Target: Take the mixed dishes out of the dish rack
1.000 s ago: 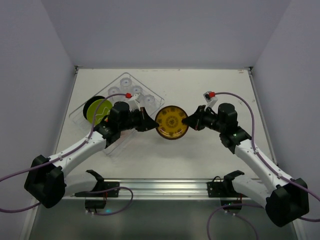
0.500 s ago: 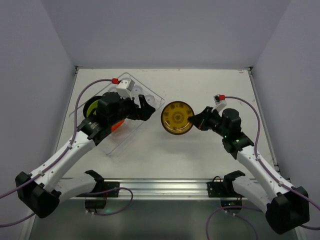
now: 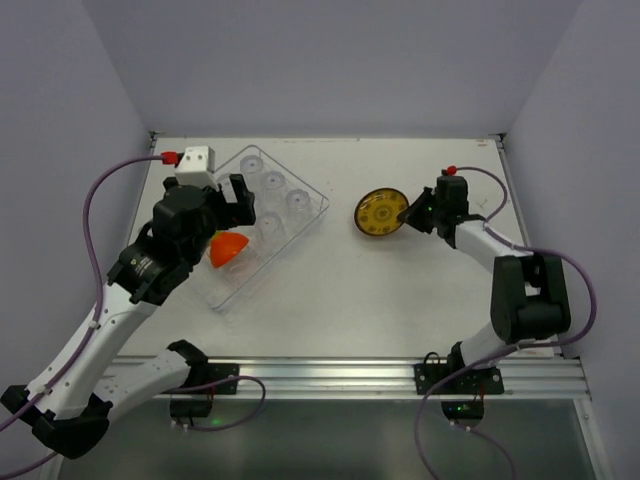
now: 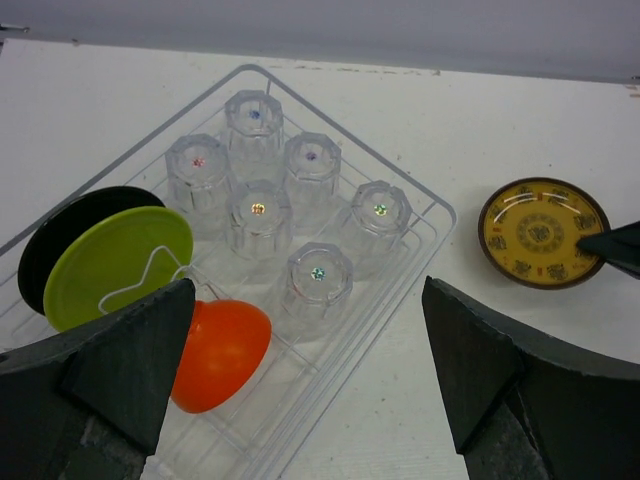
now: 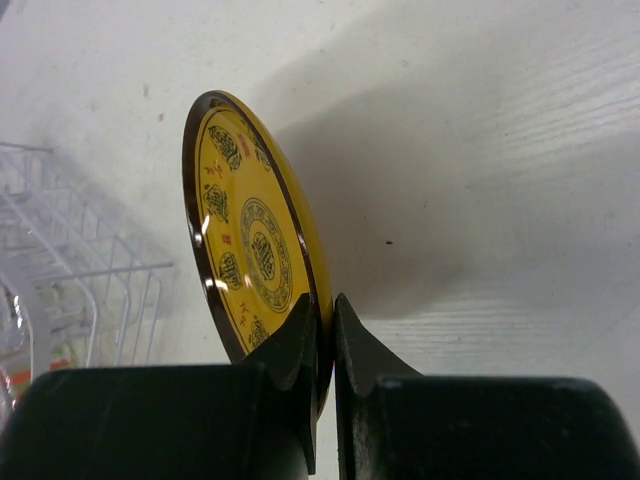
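The dish rack [image 4: 441, 214] of clear-looking wire lies at the table's left. In it stand several upturned clear cups [image 4: 257, 212], a lime-green plate [image 4: 115, 265] on edge with a black plate [image 4: 55, 240] behind it, and an orange-red bowl [image 4: 222, 350] lying mouth down. The bowl [image 3: 228, 248] also shows from above. My left gripper [image 4: 308, 290] hangs wide open above the rack [image 3: 300, 225] and holds nothing. My right gripper [image 3: 408, 215] is shut on the rim of a yellow patterned plate [image 3: 379, 212] with a dark rim, face up, right of the rack; its fingers [image 5: 300, 335] pinch the plate's edge [image 5: 250, 240].
The grey walls stand close on three sides. A metal rail [image 3: 320, 375] with the arm bases runs along the near edge. Bare white table [image 3: 350, 290] lies between the rack and the right arm [image 3: 520, 290].
The left gripper opened, let go of the yellow plate and drew back left over the rack. The right gripper carried the plate to the right and farther from the bases.
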Motion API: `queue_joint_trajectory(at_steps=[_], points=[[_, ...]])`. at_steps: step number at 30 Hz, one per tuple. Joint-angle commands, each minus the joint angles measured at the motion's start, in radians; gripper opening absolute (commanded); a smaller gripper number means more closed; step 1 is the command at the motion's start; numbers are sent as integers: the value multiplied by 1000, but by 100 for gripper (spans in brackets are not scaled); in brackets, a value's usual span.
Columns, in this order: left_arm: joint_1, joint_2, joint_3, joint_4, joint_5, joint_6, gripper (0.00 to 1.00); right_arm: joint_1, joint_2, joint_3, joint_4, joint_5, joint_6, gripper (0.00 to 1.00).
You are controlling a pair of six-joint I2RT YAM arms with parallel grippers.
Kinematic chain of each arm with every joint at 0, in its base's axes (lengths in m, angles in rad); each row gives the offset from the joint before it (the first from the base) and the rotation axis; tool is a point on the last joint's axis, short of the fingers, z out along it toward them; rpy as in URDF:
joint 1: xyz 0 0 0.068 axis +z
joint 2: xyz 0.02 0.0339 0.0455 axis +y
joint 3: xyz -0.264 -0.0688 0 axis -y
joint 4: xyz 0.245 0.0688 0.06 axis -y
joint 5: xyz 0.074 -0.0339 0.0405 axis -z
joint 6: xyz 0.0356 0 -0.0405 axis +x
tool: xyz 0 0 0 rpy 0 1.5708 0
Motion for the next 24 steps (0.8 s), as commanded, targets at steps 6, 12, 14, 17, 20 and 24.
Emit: queue_joint_trajectory(at_steps=[6,12,14,17,20,24], points=[[-1,-31,32,-101,-52,52,100,-25,288,301,-127,-18,-30,1],[2,65,80,-176,-227,23,100,-46,328,347,-150,-51,-24,12],[25,111,134,-182,-239,15,100,-54,334,359,-178,-50,-25,23],[61,189,188,-201,-217,0,100,-59,335,361,-188,-64,-33,40],[103,208,196,-169,-177,-3,100,-59,329,362,-208,-77,-48,60],[189,211,160,-138,-105,-9,100,-60,279,329,-219,-19,-68,73]])
